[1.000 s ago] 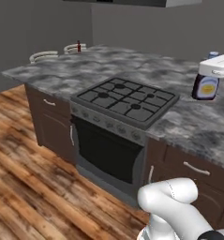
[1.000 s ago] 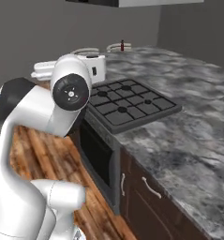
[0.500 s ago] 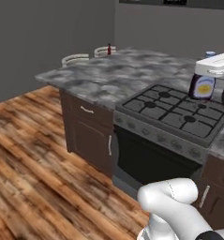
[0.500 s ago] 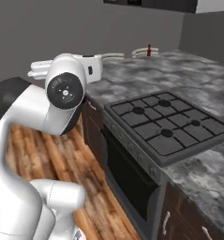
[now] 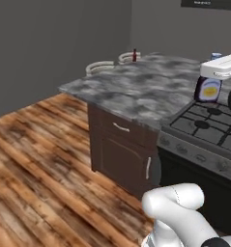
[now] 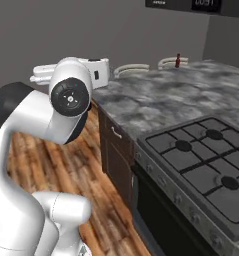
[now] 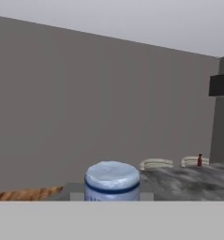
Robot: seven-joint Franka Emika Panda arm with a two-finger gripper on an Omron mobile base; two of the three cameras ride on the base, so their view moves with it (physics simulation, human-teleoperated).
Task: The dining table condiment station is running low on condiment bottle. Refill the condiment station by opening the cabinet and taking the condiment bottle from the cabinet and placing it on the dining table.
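The gripper [image 5: 209,76] pinches the condiment bottle [image 5: 207,89] by its cap, hanging above the stove [image 5: 209,130]; 2 bar stools stand at the far counter and a red bottle [image 5: 135,55] sits on it.

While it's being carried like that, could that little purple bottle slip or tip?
Probably stiff: the bottle keeps its shape, hanging upright under the tool. It looks smooth, so it might slip if jolted. Being small with a wide cap, it likely stands steadily once set down.
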